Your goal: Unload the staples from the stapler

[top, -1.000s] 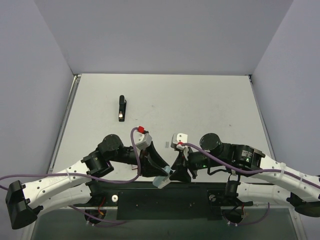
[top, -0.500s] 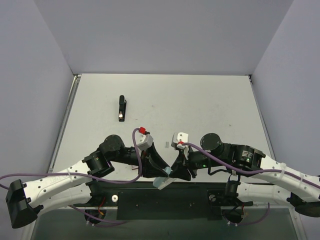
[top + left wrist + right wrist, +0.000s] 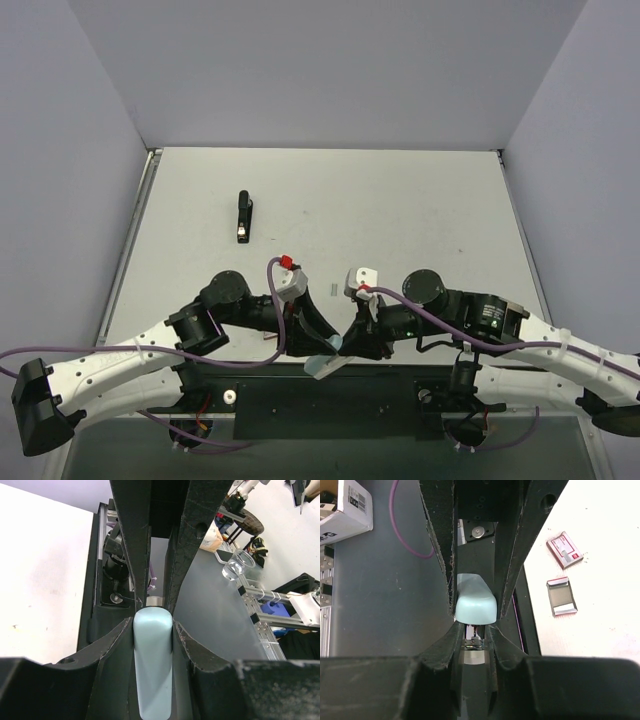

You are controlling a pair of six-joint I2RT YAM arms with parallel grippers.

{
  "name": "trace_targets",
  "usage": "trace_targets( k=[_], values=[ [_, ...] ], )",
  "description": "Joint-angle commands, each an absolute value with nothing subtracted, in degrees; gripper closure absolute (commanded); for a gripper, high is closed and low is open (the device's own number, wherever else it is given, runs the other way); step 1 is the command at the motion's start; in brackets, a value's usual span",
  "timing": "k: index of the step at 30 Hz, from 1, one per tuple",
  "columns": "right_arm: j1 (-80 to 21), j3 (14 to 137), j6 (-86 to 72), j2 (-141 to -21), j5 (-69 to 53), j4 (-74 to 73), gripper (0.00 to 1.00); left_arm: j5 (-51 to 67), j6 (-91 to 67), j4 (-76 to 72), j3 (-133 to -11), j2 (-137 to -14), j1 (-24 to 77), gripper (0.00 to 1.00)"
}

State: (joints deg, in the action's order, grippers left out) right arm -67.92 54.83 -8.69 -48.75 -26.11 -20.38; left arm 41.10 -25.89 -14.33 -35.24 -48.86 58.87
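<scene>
Upper left of the top view, a slim black stapler (image 3: 243,217) lies on the table (image 3: 420,210), well apart from both arms and untouched. Lower centre is where the action is. The left gripper (image 3: 152,630) is closed down snug on what looks like a pale blue stapler (image 3: 153,680), pads touching both its sides. The right gripper (image 3: 474,632) meets it end-on, jaws nearly shut around the metal track under the blue cap, as far as its wrist view shows. Further right in that view a small grey strip (image 3: 561,596) sits on the table, maybe staples, can't tell. Looks like the pull-apart step, so next the right arm probably needs a straight, gentle pull while the left holds firm
</scene>
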Motion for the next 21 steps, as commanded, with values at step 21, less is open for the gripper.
trace_targets(
  k=[21],
  values=[
    [-68.6,36.5,-16.8,-32.3,-21.3,-14.8,1.0,31.7,-27.5,-21.3,-36.6,-44.6,60.5,1.0]
  ],
)
